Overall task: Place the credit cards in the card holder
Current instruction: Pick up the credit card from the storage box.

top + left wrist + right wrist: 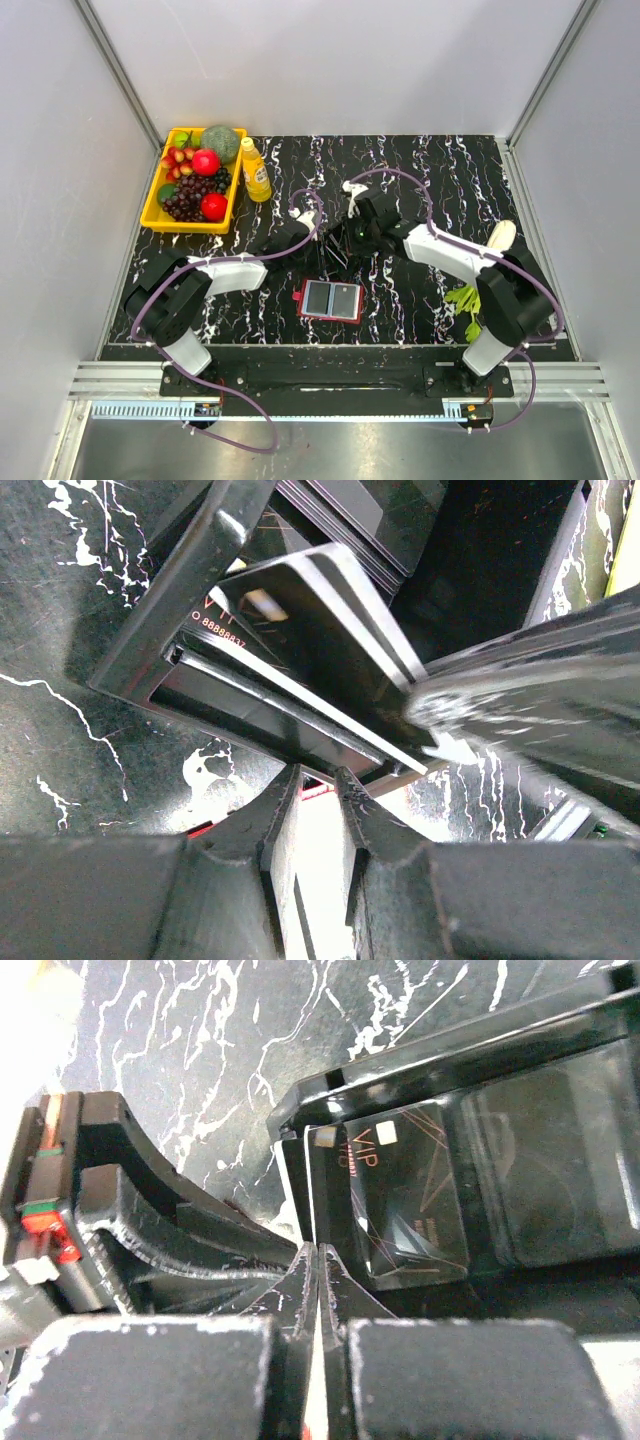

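The dark red card holder (330, 299) lies flat near the table's front, with two pale panels facing up. Behind it stands a black box-like tray (250, 695) holding dark glossy credit cards, one marked VIP (400, 1195). My right gripper (317, 1250) is shut on a thin card seen edge-on (309, 1185) at the tray's left end; it also shows in the top view (348, 238). My left gripper (318, 777) has its jaws a little apart with nothing between them, tips at the tray's near edge, red holder showing below. It sits just left of the right gripper (303, 235).
A yellow bin of toy fruit (196, 178) and a yellow bottle (255, 170) stand at the back left. A leafy vegetable (463, 299) and a pale object (500, 236) lie at the right. Grey walls enclose the table.
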Tool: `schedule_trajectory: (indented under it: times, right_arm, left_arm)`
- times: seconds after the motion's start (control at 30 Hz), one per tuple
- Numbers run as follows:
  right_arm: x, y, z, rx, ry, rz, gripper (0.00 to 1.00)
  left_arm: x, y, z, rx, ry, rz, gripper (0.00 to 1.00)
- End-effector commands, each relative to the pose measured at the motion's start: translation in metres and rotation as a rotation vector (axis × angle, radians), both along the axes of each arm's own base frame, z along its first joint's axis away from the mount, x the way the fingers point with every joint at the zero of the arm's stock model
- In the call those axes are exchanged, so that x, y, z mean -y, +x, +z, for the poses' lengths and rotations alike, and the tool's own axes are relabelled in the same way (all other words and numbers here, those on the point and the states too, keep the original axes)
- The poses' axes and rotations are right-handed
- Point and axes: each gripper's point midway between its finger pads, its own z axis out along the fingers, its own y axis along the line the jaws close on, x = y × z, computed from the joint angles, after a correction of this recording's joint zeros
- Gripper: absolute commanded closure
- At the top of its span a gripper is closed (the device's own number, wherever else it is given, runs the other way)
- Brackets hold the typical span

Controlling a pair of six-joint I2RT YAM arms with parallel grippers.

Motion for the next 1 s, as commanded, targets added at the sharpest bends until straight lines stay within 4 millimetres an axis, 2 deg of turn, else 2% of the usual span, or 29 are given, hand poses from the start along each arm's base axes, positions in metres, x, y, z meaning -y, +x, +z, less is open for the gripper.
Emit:
schedule_trajectory:
  times: [0.0, 0.07, 0.17, 0.37, 0.7, 0.83, 0.97]
  right_arm:
    - [-0.029, -0.018, -0.013, -0.088, 0.038, 0.146, 1.00]
    - [-0.034, -0.027, -0.019, -0.126, 0.058, 0.176, 1.00]
    - [-0.044, -0.036, -0.013, -0.151, 0.133, 0.208, 1.00]
    - [-0.049, -0.040, -0.008, -0.168, 0.183, 0.204, 1.00]
    - [-0.029, -0.018, -0.013, -0.107, 0.113, 0.057, 1.00]
    - [-0.016, -0.006, -0.007, -0.041, 0.062, 0.002, 1.00]
    - [-0.012, 0.001, -0.003, -0.006, 0.032, 0.010, 1.00]
  left_arm:
    - [0.008, 0.017, 0.029, 0.080, -0.058, 0.019, 0.76]
    - [0.008, 0.017, 0.029, 0.079, -0.059, 0.022, 0.76]
    - [0.007, 0.017, 0.028, 0.077, -0.058, 0.024, 0.76]
    - [0.008, 0.016, 0.027, 0.075, -0.062, 0.022, 0.76]
    - [0.008, 0.015, 0.026, 0.073, -0.061, 0.020, 0.76]
    - [0.006, 0.015, 0.026, 0.074, -0.058, 0.026, 0.76]
    - [0.006, 0.016, 0.028, 0.076, -0.063, 0.023, 0.76]
